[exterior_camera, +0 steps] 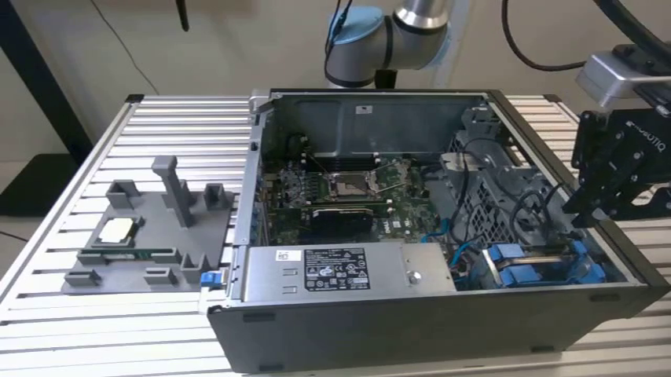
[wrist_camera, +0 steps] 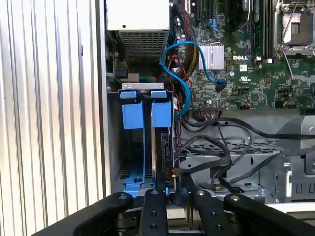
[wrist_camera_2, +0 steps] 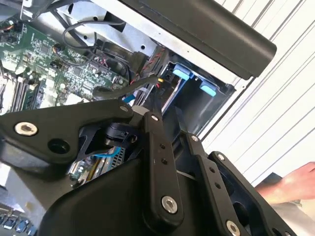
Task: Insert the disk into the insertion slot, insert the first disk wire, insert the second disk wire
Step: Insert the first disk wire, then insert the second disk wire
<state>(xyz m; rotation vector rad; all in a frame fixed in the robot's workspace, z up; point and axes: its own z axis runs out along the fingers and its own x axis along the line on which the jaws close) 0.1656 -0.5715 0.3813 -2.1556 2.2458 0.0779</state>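
The gripper [wrist_camera: 170, 191] hangs just over the end of the disk [wrist_camera: 162, 147], which stands on edge in the slot [wrist_camera: 145, 86], seemingly seated; the gripper is slightly open. A wire plug, I judge, should meet that end squarely, with the loose cables [wrist_camera: 216, 147] kept aside. The first wrist view gives disk and cables close up, the second wrist view a hand [wrist_camera_2: 293, 183] off beside the case [wrist_camera_2: 221, 29], and the gripper stands at the exterior view's right.
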